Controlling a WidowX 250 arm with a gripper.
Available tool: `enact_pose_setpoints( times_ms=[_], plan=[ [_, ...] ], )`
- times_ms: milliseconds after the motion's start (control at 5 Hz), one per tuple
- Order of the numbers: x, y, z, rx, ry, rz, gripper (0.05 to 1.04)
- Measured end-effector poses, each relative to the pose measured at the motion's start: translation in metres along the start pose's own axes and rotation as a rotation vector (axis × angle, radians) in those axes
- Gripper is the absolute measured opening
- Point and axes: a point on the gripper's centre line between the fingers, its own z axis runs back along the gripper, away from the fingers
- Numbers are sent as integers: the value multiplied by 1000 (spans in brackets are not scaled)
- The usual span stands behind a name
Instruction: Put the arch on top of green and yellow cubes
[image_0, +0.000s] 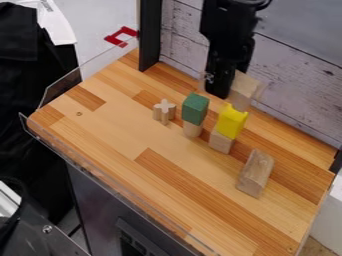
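Green cube (195, 108) on a wooden cylinder (193, 130), yellow cube (231, 121) on a wooden block (221, 142), pale piece (244, 90), seemingly the arch, by the black hand (219, 91), its grip impossible to tell.

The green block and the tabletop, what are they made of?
The green block is maybe painted wood, dull and evenly coloured, but it could be plastic. The tabletop looks like smooth wood, because it has light and dark strips.

The black gripper (219, 89) hangs down, seemingly near upright.
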Motion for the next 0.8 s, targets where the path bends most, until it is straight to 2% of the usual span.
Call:
enact_pose_setpoints(
  times_ms=[200,800],
  plan=[
    [7,0,-12,41,-9,-4,586],
    [6,-5,-23,67,3,15,586]
  ],
)
